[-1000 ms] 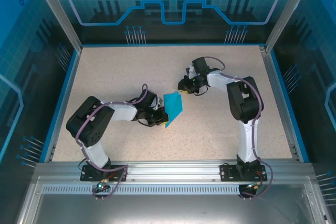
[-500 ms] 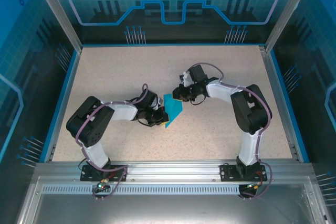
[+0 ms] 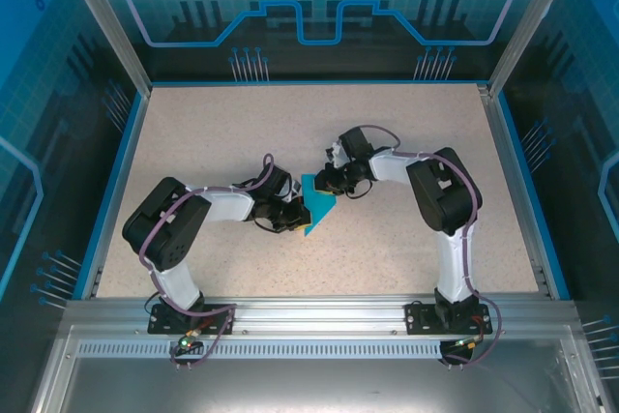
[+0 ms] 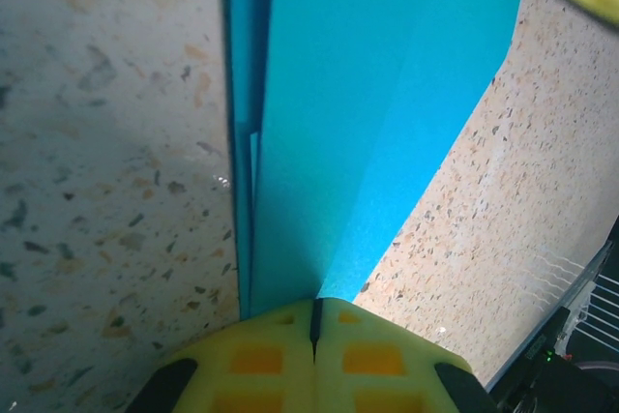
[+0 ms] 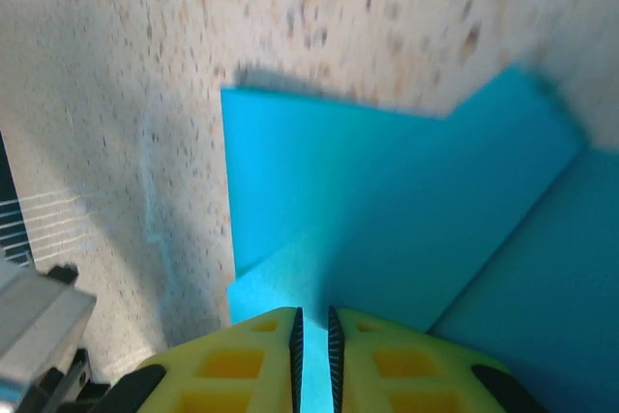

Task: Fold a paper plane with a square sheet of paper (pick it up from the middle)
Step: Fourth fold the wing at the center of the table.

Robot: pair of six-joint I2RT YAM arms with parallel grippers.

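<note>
The cyan sheet of paper [image 3: 319,208] lies folded into a pointed wedge at the middle of the table, its tip toward the near side. My left gripper [image 3: 302,218] comes in from the left and is shut on the paper's near tip. In the left wrist view the paper [image 4: 368,123] fans out from the closed yellow gripper [image 4: 315,321]. My right gripper [image 3: 322,181] sits at the wedge's far edge. In the right wrist view a flap of the paper [image 5: 387,191] runs into the narrow slit of the gripper [image 5: 311,326], which is partly open.
The speckled beige table [image 3: 222,142] has a raised blue rim [image 3: 116,181] on three sides. Metal frame posts and transparent panels enclose it. The right arm's elbow [image 3: 440,186] stands to the right of the paper.
My right gripper has moved left and nearer, from beside the paper's far corner onto its far edge. The paper looks shorter at the top. The left arm has not moved.
</note>
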